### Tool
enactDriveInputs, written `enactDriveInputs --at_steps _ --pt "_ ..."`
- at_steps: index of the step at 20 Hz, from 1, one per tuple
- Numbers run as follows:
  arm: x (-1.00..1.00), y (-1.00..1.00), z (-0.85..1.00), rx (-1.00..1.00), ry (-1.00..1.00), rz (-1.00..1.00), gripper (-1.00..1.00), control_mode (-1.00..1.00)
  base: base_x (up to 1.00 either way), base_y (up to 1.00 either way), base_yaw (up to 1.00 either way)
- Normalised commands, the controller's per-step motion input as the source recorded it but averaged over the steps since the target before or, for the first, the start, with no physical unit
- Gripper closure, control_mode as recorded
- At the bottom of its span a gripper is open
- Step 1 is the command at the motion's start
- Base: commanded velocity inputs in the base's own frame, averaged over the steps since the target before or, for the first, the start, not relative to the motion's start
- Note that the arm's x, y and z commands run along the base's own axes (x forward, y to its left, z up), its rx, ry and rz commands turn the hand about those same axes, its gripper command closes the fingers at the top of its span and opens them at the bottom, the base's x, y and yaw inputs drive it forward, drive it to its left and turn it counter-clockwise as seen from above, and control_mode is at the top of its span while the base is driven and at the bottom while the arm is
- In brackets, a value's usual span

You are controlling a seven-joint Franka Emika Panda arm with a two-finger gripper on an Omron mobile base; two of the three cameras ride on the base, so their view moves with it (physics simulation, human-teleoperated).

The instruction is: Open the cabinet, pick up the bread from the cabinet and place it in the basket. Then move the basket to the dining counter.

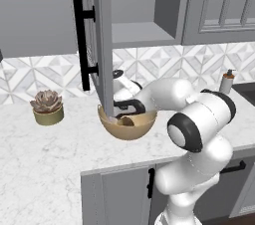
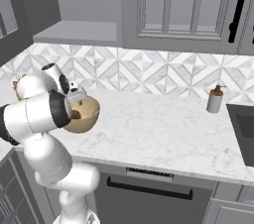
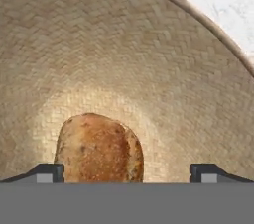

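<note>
The tan basket (image 1: 128,128) stands on the marble worktop, just below the open cabinet door (image 1: 103,45) with its long black handle (image 1: 78,40). The orange-brown bread (image 3: 99,149) lies on the woven basket floor (image 3: 124,59); it also peeks over the rim as a brown lump, the bread (image 1: 127,121). My gripper (image 1: 119,116) reaches down into the basket. In the hand view the gripper (image 3: 127,173) is open, its fingertips (image 3: 49,172) wide apart, with the bread between them and nearer the left one. My arm partly covers the basket (image 2: 85,115) in the right base view.
A potted succulent (image 1: 47,107) sits left of the basket. A soap dispenser (image 2: 215,100) stands by the dark sink (image 2: 243,129) at the right. The bare cabinet shelf (image 1: 142,32) is above. A black-handled low cabinet (image 1: 117,196) lies under the worktop edge.
</note>
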Motion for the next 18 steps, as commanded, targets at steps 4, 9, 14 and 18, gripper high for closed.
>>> enactDriveInputs --at_steps 4,9,14,18 --pt "-0.99 -0.08 0.62 0.25 0.06 0.00 -1.00 -1.00 0.00 0.00 0.00" --pt "-0.95 -0.11 0.27 0.21 0.04 0.00 -1.00 -1.00 0.00 0.00 0.00" --pt "-0.77 0.01 0.02 0.01 -0.02 0.14 -1.00 -1.00 0.00 0.00 0.00" --pt "0.04 0.00 -0.01 -0.04 0.00 0.21 -1.00 -1.00 0.00 0.00 0.00"
